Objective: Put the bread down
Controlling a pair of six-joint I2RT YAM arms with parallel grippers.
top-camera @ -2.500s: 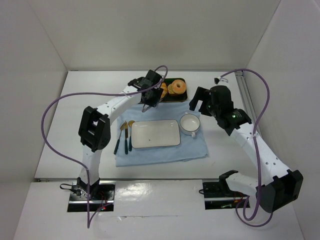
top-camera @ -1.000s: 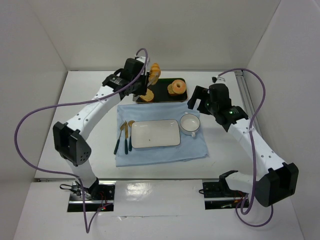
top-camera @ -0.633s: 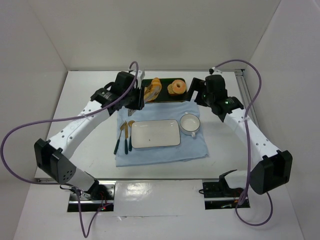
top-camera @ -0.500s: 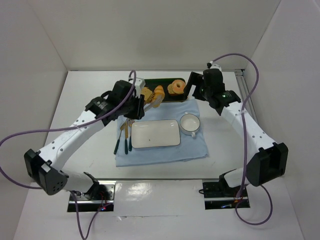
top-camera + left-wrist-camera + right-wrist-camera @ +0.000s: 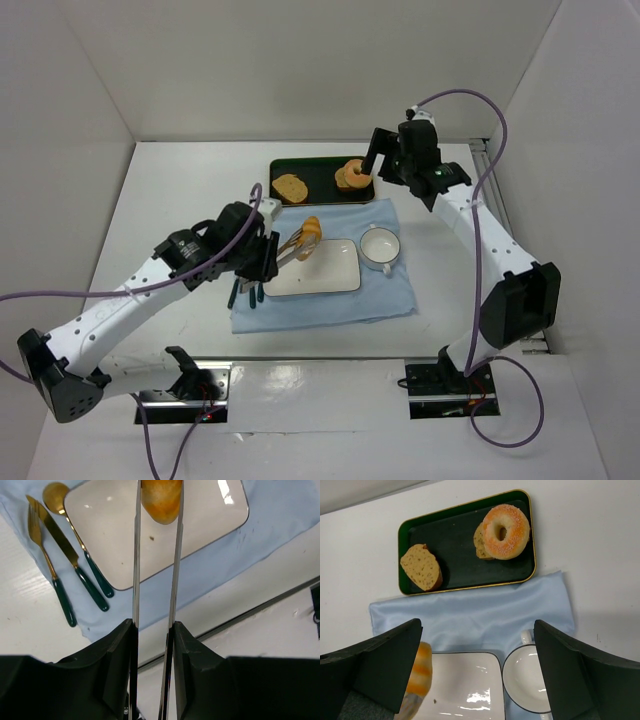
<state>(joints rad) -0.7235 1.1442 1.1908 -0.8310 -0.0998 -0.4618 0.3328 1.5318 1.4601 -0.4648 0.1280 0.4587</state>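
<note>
The dark fingers of your right pincer frame the bottom corners, spread wide. On the white surface sits a green tray — a donut overlapping a toast slice at its right, a brown slice at its left. Below it, a blue cloth carries a white plate and cup; orange-striped bread shows at the plate's left edge.

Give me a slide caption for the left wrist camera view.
The left gripper's tongs hold the bread over the white plate, cutlery alongside.
</note>
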